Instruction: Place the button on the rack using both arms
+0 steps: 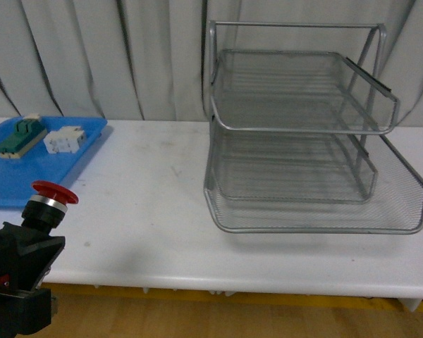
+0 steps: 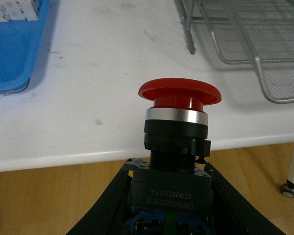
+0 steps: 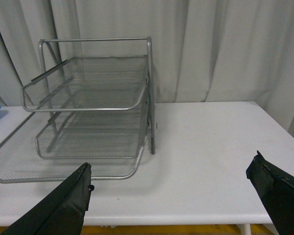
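While the left gripper holds it in the air by the near edge of the desk, low at the left of the front view, the button stands upright with its red cap on top. The left jaws are clamped on its black blocky body, one to each side, below the silver collar. Handling, as a judgement: hard plastic and metal, stiff, small, probably light, and somewhat top-heavy, with the wide mushroom cap over a narrower neck. The cap is smooth, rounded and likely a moving part, so treat it as a poor hold. The collar is round and polished and would probably slip. The square body is the sound grip, flat faces against flat pads. If you pass it across, note that the left jaws already cover the body's lower part; only its upper part and the black neck under the collar are free. The right gripper has its jaws wide apart and empty, facing the rack, which sits on the desk well to the right of the button. The rack's floors are wire mesh, so expect the button to settle more steadily on its flat base than on its cap. A blue tray at far left carries a green-and-cream block and a white block, well apart from the rack.
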Controlling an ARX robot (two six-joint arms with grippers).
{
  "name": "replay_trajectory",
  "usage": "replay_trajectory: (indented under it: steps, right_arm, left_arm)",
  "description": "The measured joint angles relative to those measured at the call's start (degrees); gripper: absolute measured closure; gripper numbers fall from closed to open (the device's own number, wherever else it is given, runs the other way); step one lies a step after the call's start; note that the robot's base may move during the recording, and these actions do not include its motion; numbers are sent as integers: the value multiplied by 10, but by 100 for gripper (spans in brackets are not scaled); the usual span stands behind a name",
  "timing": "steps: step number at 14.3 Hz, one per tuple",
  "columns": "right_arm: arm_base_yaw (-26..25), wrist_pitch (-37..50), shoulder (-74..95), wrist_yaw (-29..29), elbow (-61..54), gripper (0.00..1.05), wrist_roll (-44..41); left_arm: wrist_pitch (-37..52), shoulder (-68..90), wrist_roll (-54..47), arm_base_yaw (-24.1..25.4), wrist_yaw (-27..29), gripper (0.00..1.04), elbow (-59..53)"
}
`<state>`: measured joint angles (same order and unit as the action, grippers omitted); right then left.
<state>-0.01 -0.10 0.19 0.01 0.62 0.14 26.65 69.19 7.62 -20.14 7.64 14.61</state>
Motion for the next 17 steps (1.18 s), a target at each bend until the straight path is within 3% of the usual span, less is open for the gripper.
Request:
replay_trajectory:
  steps: [13, 14, 15, 17]
  right_arm:
    - [0, -1, 0, 0, 0, 6, 0]
    - [0, -1, 0, 0, 0, 6, 0]
    - [0, -1, 0, 0, 0, 6, 0]
    - [0, -1, 0, 0, 0, 6, 0]
  left_arm:
    - [-24, -30, 11, 4, -5, 69, -16]
    - [-42, -68, 22, -19, 5, 69, -11]
    - [-23, 44, 25, -77, -13, 69, 78]
    - [-80, 282, 26, -157, -73, 69, 315]
